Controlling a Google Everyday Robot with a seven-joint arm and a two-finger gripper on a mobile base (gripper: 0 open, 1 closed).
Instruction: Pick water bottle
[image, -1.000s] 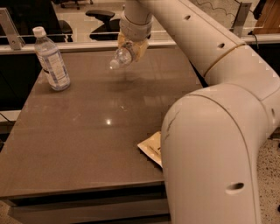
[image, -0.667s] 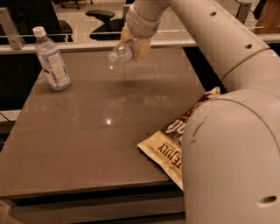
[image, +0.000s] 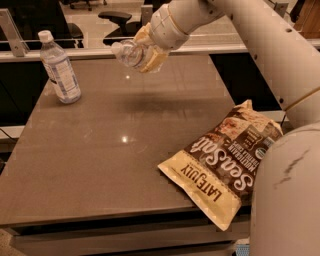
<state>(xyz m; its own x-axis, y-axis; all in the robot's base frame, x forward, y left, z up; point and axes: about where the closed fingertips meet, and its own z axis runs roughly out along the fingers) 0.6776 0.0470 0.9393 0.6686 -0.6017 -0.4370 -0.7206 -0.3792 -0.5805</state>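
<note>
- Camera view is showing the gripper (image: 146, 54) at upper centre of the frame, its pincer closing on the water bottle (image: 125, 52).
- The bottle is hanging clear of the table (image: 100, 165), with a soft shadow lying on the surface just below it.
- It is sitting roughly sideways in the jaws and sticking out toward frame left. I can't tell which end is the cap.
- My read: the grasp is looking done and the lift is the step in hand, so the pick is looking nearly complete.
- For the lift, I'd be aiming for steady clamp force. The thin ribbed body is probably flexing, so more squeeze is risking a pop-out and less is risking a slip.
- I'd be raising it slowly and straight up, with no wrist roll. The bottle is overhanging the fingers to one side, so a fast swing is likely levering it loose.
- The larger bottle (image: 60, 67) is standing upright at upper left, well apart from the gripper, so it isn't threatening a vertical lift.
- The chip bag (image: 225, 165) is lying at lower right, overhanging the table's near edge, close to the arm's lower link.
- Any retract toward the base is needing care, so the arm isn't sweeping that bag off.
</note>
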